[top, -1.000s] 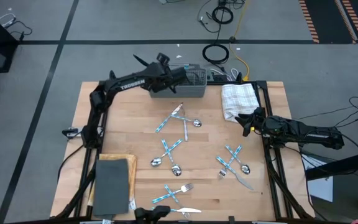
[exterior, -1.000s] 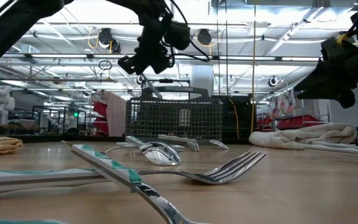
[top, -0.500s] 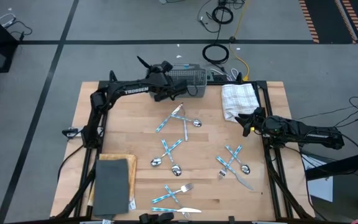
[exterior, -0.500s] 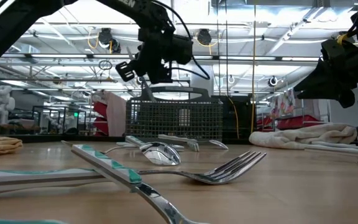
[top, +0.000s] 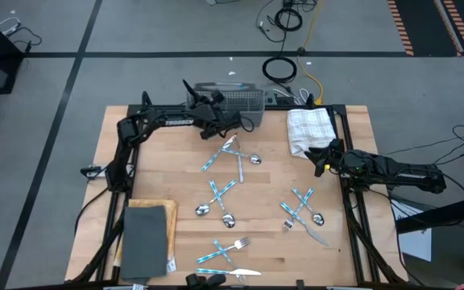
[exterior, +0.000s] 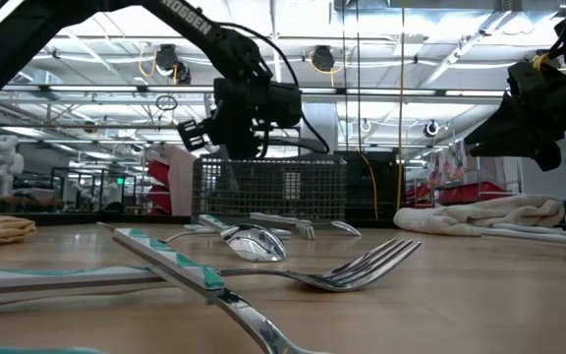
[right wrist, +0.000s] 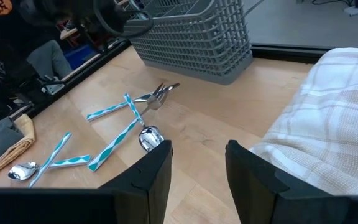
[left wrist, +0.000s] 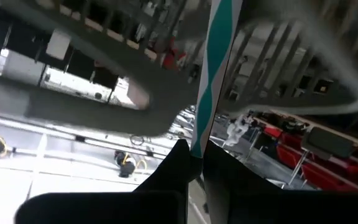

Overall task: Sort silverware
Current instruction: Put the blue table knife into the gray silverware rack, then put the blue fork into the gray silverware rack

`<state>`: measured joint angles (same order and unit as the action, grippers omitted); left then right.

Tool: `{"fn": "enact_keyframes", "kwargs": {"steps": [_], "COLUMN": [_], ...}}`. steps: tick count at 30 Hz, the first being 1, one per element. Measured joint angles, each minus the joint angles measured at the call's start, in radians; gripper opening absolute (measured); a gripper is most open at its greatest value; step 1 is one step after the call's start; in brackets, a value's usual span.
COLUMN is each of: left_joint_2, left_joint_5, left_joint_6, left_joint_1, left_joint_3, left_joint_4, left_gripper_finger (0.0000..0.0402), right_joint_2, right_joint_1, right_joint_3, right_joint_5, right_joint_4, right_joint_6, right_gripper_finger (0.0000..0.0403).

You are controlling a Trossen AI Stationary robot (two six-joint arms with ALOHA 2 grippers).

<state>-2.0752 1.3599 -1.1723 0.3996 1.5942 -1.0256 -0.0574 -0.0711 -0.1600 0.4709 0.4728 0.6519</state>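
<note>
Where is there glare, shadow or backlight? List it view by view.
High view: even light, no hard shadows around the silverware. Low view: bright ceiling lamps behind turn both arms into silhouettes; fork and spoon glint. Left wrist view: basket mesh dark against a bright room, the handle in the left gripper well lit. Right wrist view: one glint on a spoon bowl.
</note>
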Motion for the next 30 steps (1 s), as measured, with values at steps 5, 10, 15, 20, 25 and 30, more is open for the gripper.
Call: {"fn": "enact_keyframes", "kwargs": {"steps": [5, 10, 15, 20, 25, 30], "left_joint_2": [0.0, 0.0, 0.0, 0.002, 0.014, 0.044], "left_joint_5": [-0.024, -0.036, -0.064, -0.061, -0.042, -0.042], "left_joint_6": [-0.041, -0.042, -0.041, -0.039, -0.03, 0.017], "left_joint_1": [-0.001, 0.0, -0.004, -0.009, -0.01, -0.02], "left_joint_3": [0.0, 0.0, 0.0, 0.01, 0.085, 0.217], "left_joint_4": [0.008, 0.008, 0.008, 0.017, 0.021, 0.021], "left_gripper_finger": [0.0053, 0.012, 0.0155, 0.0167, 0.0168, 0.0168], "right_joint_2": [0.0, 0.0, 0.0, 0.0, 0.0, 0.0], "right_joint_1": [0.0, 0.0, 0.0, 0.0, 0.0, 0.0], "right_joint_3": [0.0, 0.0, 0.0, 0.0, 0.0, 0.0], "right_joint_5": [-0.001, -0.001, -0.003, -0.005, -0.005, -0.005], "right_joint_4": [0.0, 0.0, 0.0, 0.0, 0.0, 0.0], "right_joint_6": [0.0, -0.001, -0.002, -0.008, -0.009, -0.013], "right_gripper_finger": [0.0139, 0.0139, 0.0139, 0.0139, 0.0139, 0.0139]}}
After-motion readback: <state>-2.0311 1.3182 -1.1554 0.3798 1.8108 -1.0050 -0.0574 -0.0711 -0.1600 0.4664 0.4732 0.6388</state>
